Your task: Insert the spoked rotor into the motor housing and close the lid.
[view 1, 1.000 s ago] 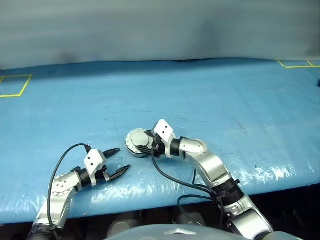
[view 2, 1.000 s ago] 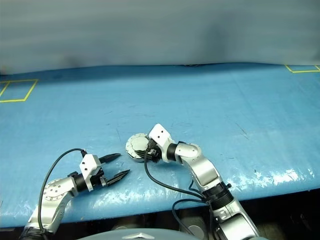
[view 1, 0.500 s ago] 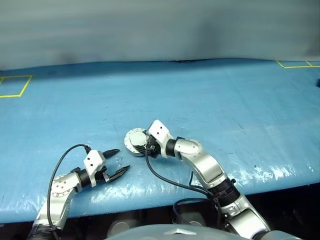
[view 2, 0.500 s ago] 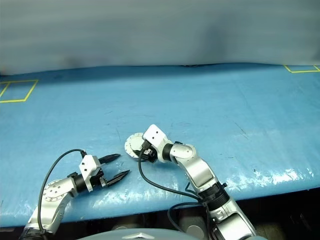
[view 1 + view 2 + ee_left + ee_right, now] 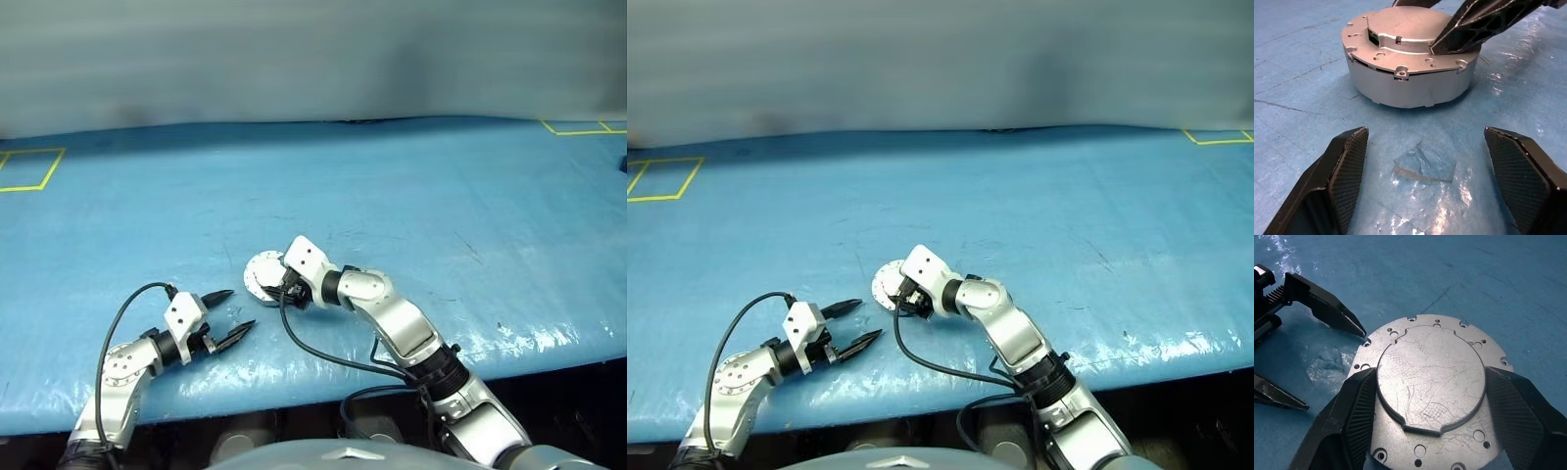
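The motor housing [image 5: 1410, 85] sits on the blue table as a round silver case, with the lid [image 5: 1430, 396] lying flat and shut on top, plain grey face up. My right gripper [image 5: 279, 284] reaches over it from the right. Its two fingers [image 5: 1359, 411] press against opposite sides of the lid's raised round centre. One of those fingers [image 5: 1484, 24] lies across the lid's far edge in the left wrist view. My left gripper [image 5: 242, 309] stands open a short way in front of the housing, nothing between its fingers. The spoked rotor is hidden.
The blue sheet covers the whole table [image 5: 411, 186], with yellow tape corners at the far left [image 5: 24, 168] and far right [image 5: 583, 125]. A crinkled shiny patch of the sheet [image 5: 1422, 164] lies between my left fingers. The table's front edge runs just below both arms.
My right wrist has turned and swung a little to the left over the housing, which shifted slightly left with it. The left arm has kept still.
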